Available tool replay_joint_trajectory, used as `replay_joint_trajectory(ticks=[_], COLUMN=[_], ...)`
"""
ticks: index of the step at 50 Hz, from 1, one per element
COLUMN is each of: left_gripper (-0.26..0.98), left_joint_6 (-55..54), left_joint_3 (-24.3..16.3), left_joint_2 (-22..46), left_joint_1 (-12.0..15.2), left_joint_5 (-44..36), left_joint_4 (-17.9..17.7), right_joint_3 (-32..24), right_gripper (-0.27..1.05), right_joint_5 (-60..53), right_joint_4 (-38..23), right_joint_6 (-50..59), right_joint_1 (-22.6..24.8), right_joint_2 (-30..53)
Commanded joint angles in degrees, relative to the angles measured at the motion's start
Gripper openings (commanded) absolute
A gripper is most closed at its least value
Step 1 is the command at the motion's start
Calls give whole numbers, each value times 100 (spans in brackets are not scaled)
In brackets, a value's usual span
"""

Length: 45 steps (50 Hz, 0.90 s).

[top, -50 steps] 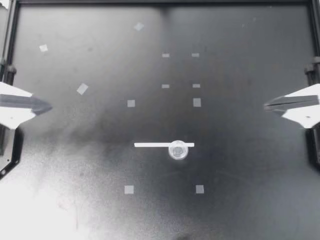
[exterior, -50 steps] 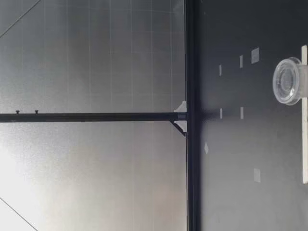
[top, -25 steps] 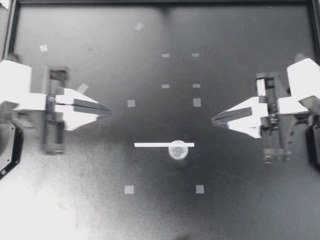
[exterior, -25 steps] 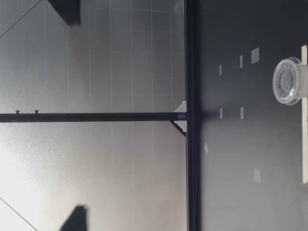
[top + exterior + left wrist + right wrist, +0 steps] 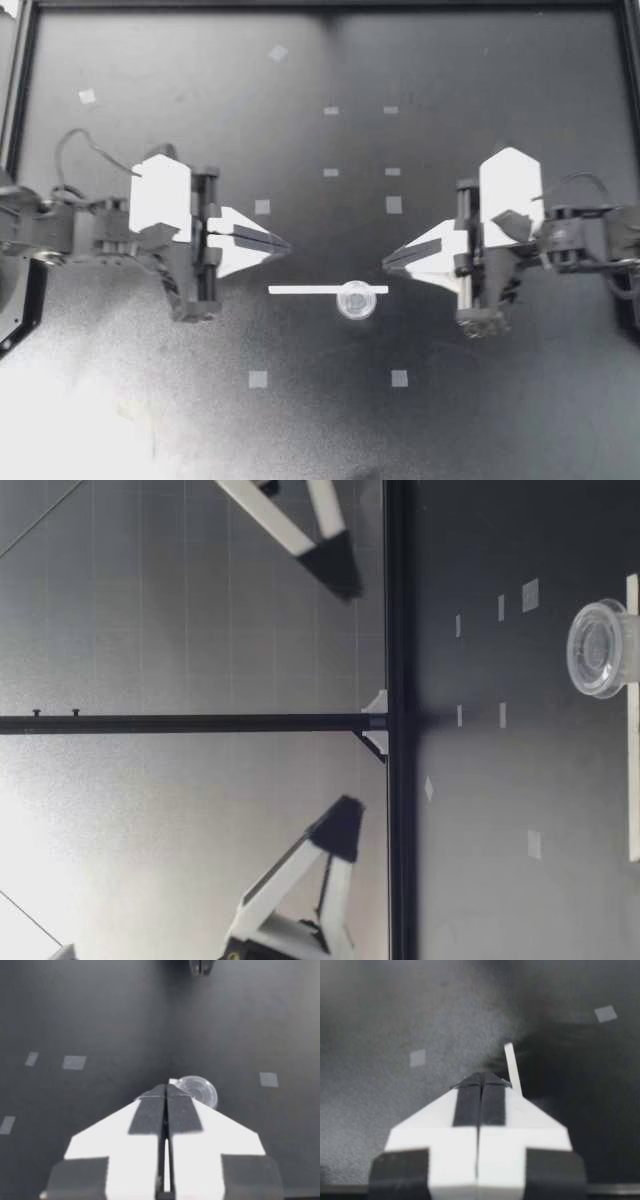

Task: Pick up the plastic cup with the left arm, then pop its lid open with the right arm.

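top view: right gripper (image 5: 386,266) beside likely cup (image 5: 356,299)

Top view: my left gripper (image 5: 285,242) and my right gripper (image 5: 386,262) show whole, but both arms are cut off at the 9 and 3 o'clock edges. Glare washes out the counter (image 5: 90,430) toward 7 o'clock.

Left wrist view: the fingers (image 5: 150,1115) cover the near rim of the clear cup (image 5: 199,1091) and nearly all of the white strip (image 5: 173,1081). My right gripper is cropped to its tips.

Right wrist view: the cup is hidden behind the fingers, and the counter beyond is blurred.

Low view: the strip and both arms are cut by the edges.
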Motion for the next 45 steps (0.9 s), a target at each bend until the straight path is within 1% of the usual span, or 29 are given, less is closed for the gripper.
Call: replay_joint_trajectory(ticks=[1,12,22,45], left_gripper=[2,12,20,37], left_joint_6=[-9,-26,-26,-35], left_joint_3=[-141,-149,-272,-475], left_joint_2=[9,193,536,1081], left_joint_1=[18,-26,-97,-158], left_joint_5=[-132,-149,-193,-193], left_joint_4=[18,18,18,18], right_joint_3=[-149,-220,-281,-316], right_gripper=[-12,-12,-12,-12], right_joint_5=[-62,-62,-62,-70], right_joint_4=[-18,-18,-18,-18], right_joint_6=[9,53,246,308], right_joint_1=[-26,-26,-18,-18], right_joint_2=[79,413,738,1063])
